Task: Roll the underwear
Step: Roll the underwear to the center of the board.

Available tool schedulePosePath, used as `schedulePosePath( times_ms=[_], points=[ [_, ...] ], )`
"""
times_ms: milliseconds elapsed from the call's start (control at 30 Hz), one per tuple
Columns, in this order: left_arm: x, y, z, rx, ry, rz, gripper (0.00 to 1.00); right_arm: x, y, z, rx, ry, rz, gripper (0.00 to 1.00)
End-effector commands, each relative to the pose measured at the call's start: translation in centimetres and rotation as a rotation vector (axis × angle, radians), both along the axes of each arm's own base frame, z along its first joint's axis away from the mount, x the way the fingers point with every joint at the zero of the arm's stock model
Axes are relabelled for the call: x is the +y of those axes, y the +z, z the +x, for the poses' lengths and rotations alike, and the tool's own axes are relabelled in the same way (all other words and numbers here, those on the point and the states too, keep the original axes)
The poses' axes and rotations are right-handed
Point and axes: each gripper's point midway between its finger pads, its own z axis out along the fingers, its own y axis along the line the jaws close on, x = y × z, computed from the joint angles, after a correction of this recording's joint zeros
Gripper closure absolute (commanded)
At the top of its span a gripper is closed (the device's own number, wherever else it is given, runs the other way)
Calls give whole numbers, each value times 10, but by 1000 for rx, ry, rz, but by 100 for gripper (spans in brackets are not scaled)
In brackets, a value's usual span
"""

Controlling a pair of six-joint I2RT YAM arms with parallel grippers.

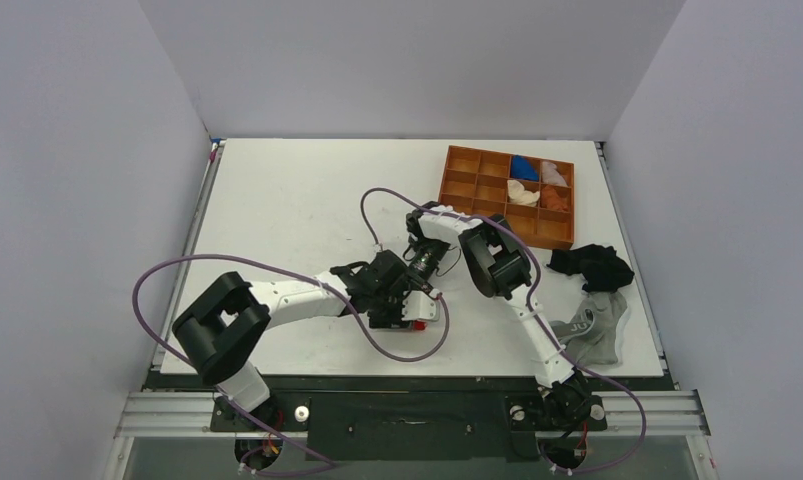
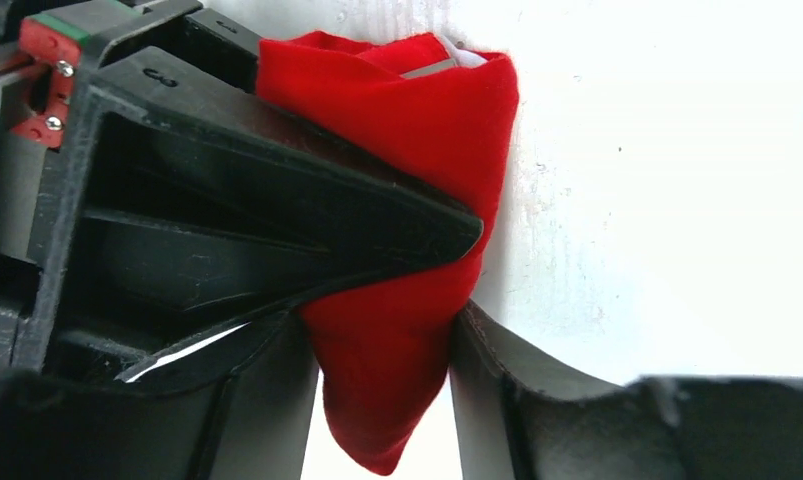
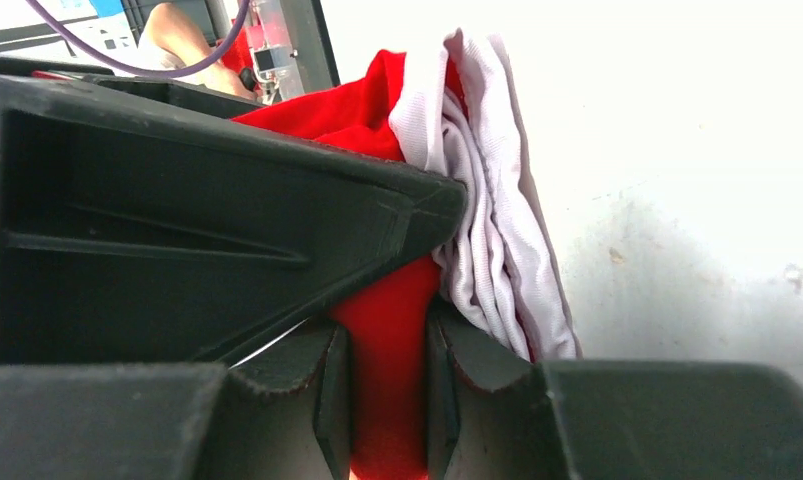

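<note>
From above, we see two arms reaching in from the near edge of a white table (image 1: 297,190) and meeting in its near half. The left gripper (image 1: 409,305) and right gripper (image 1: 424,280) sit nose to nose over the underwear (image 1: 418,322). Only a scrap of its red shows beneath them.

In the left wrist view, the jaws are closing on a bunched red fold. The cloth fills the gap between them and rests on the table. In the right wrist view, the jaws are closed on red cloth, with the white waistband (image 3: 492,240) pleated loose just beside the grip.

We judge the bundle gathered but not tidy. The risk is that both grippers hold one small wad. If either pulls or lets go unevenly, the cloth could spring open or drag across the table, and the free waistband could flop out.

Further right, well apart, lie a grey garment (image 1: 592,330) and a black garment (image 1: 592,265). At the far right stands a compartment tray (image 1: 497,152).
</note>
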Motion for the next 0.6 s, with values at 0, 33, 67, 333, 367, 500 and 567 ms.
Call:
schedulePosePath(
  times_ms=[0,33,67,333,367,500,567],
  points=[
    [-2,-13,-14,68,-18,45,63,-23,-61,9,-181,164,-34,100],
    [-2,-13,-15,75,-11,50,66,-23,-60,9,-182,163,-33,100],
    [-3,-14,-15,79,-10,52,73,-23,-60,10,-183,161,-33,100],
    [-16,-7,-20,130,37,27,100,-26,-56,22,-223,100,-80,94],
    [-20,-4,-19,137,48,17,100,-25,-59,26,-244,89,-79,91],
    [-30,-1,-25,197,76,-12,100,-26,-59,30,-266,59,-110,81],
    [-32,-2,-27,213,89,-19,100,-27,-59,31,-275,54,-119,75]
  ],
)
